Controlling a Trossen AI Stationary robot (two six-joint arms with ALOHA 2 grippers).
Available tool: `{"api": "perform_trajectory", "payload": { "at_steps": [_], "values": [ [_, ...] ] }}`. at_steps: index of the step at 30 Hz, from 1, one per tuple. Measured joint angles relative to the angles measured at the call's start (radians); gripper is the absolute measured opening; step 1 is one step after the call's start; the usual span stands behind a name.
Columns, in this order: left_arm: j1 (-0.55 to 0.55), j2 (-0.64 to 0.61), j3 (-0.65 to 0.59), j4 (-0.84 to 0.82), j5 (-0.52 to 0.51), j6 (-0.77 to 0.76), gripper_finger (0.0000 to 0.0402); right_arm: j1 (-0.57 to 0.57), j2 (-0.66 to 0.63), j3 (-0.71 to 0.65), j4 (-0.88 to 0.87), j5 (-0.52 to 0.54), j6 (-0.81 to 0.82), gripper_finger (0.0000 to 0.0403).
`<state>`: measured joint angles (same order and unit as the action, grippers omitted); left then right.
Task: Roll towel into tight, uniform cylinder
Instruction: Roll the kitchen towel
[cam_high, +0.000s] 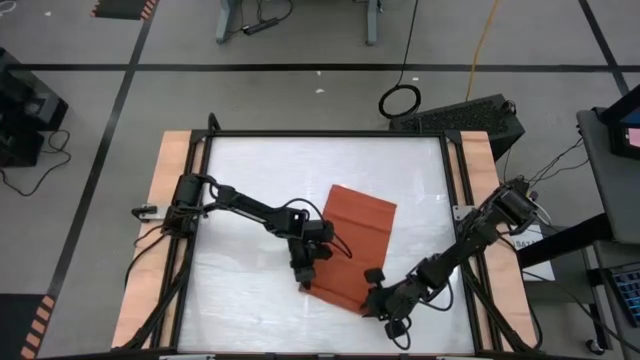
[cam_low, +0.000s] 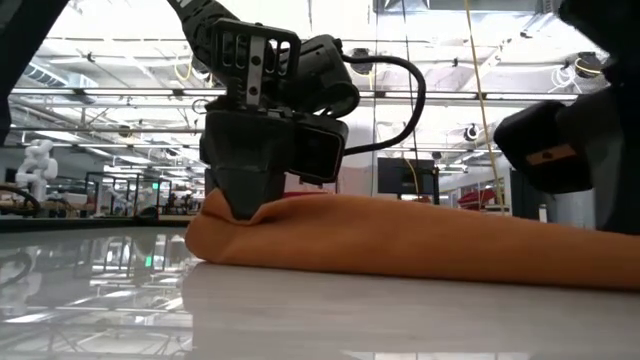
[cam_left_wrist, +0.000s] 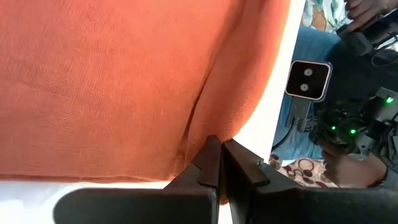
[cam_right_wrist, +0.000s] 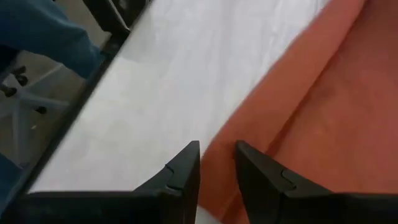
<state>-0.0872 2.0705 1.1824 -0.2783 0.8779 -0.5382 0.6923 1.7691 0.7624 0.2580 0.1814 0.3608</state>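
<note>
The rust-orange towel (cam_high: 350, 240) lies flat and slanted on the white table (cam_high: 250, 180), and it also shows in the low view (cam_low: 420, 235). My left gripper (cam_high: 305, 282) is at its near left corner, shut on the edge, with the cloth pinched up into a small peak (cam_low: 245, 215). In the left wrist view the gripper (cam_left_wrist: 219, 152) has its fingers pressed together on the towel (cam_left_wrist: 124, 81). My right gripper (cam_high: 372, 305) is at the near right corner. Its fingers stand narrowly apart (cam_right_wrist: 216, 165) over the towel's edge (cam_right_wrist: 323, 112).
Wooden side rails (cam_high: 170, 200) and a black frame border the table. Beyond the near edge a person in blue (cam_right_wrist: 50, 37) and a small camera (cam_left_wrist: 309, 79) show. Bare white tabletop lies left of the towel.
</note>
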Motion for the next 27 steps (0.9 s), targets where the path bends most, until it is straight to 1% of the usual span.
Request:
{"api": "perform_trajectory", "payload": {
  "at_steps": [9, 12, 15, 18, 23, 27],
  "values": [
    [0.0, -0.008, -0.002, -0.008, 0.003, 0.04, 0.0014, -0.012, 0.0, 0.0, -0.051, -0.001, 0.024, 0.0093],
    [0.003, -0.021, -0.004, -0.004, 0.003, 0.061, 0.0025, -0.012, 0.0, 0.0, -0.062, -0.016, 0.033, 0.0093],
    [0.014, -0.036, -0.006, -0.004, -0.02, 0.077, 0.0053, -0.011, 0.011, 0.0, -0.063, -0.028, 0.048, 0.0093],
    [0.03, -0.052, -0.006, -0.005, -0.045, 0.086, 0.0091, -0.012, 0.027, 0.001, -0.047, -0.047, 0.06, 0.0093],
    [0.056, -0.072, -0.006, -0.016, -0.052, 0.116, 0.0157, -0.012, 0.042, 0.003, -0.036, -0.061, 0.076, 0.0093],
    [0.065, -0.113, -0.005, -0.052, -0.056, 0.167, 0.0189, -0.012, 0.042, 0.002, -0.039, -0.065, 0.077, 0.0093]
  ]
}}
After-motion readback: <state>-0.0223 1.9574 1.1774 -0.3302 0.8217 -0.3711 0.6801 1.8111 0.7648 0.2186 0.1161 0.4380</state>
